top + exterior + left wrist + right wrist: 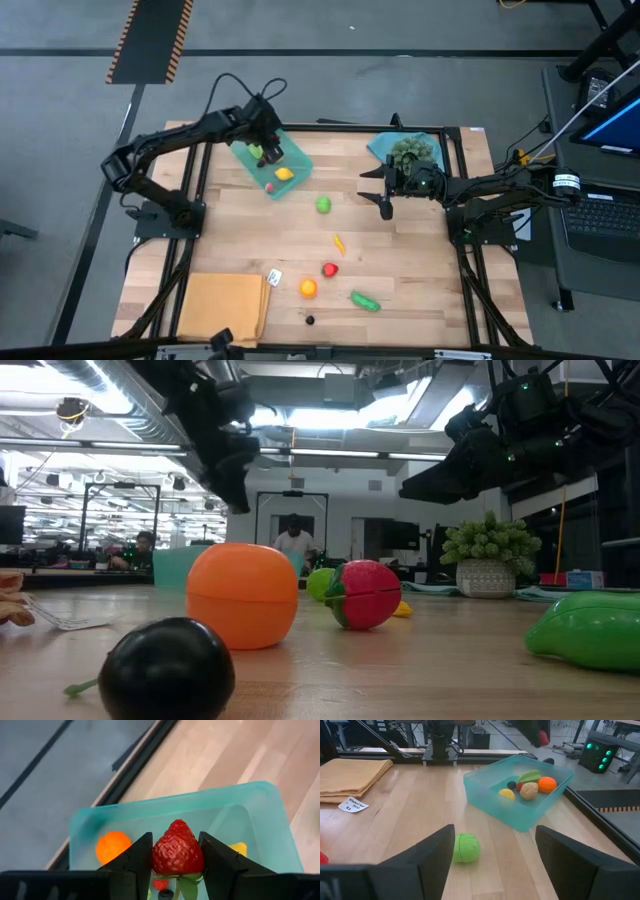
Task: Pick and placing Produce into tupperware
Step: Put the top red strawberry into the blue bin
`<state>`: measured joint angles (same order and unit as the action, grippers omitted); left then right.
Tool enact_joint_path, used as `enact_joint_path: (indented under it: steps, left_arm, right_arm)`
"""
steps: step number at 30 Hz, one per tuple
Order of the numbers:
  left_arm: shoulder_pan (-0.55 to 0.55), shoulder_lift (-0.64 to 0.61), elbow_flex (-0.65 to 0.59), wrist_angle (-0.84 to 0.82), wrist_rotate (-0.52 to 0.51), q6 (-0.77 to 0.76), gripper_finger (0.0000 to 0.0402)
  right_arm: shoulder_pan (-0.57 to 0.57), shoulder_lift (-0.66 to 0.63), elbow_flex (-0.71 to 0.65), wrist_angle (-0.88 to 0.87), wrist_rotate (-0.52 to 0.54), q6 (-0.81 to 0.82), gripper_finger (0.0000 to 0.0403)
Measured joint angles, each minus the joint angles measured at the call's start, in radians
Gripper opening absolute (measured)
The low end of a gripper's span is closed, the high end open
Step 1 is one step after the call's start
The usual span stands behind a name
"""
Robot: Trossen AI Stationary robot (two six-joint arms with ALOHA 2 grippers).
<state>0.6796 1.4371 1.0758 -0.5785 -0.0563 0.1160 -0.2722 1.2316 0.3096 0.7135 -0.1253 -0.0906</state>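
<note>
Left wrist view is showing the left gripper (176,854) clamping a strawberry (177,851) above the tupperware (260,815). The right gripper (492,855) is hanging partly open and empty near a green ball (465,847).

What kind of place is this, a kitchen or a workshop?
Most likely a robotics lab. Two dark robot arms work at a framed wooden table with toy produce, a computer screen stands beside it, and an open room with ceiling ducts lies behind.
</note>
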Motion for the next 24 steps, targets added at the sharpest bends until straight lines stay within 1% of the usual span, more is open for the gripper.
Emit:
enact_joint_path:
  steps: [8,17,20,24]
  left_arm:
    - [-0.007,0.090,0.008,0.006,0.000,0.035,0.0129]
    - [-0.054,0.228,0.008,0.089,0.000,0.052,0.0128]
    - [-0.069,0.272,0.009,0.092,0.000,0.052,0.0128]
    - [-0.082,0.306,0.009,0.118,0.000,0.053,0.0129]
  right_arm:
    - [0.000,0.000,0.000,-0.001,0.000,-0.002,0.0280]
    - [0.000,0.000,0.000,-0.001,0.003,-0.017,0.0280]
    - [0.000,0.000,0.000,-0.001,0.004,-0.016,0.0280]
    - [0.000,0.000,0.000,-0.001,0.004,-0.016,0.0280]
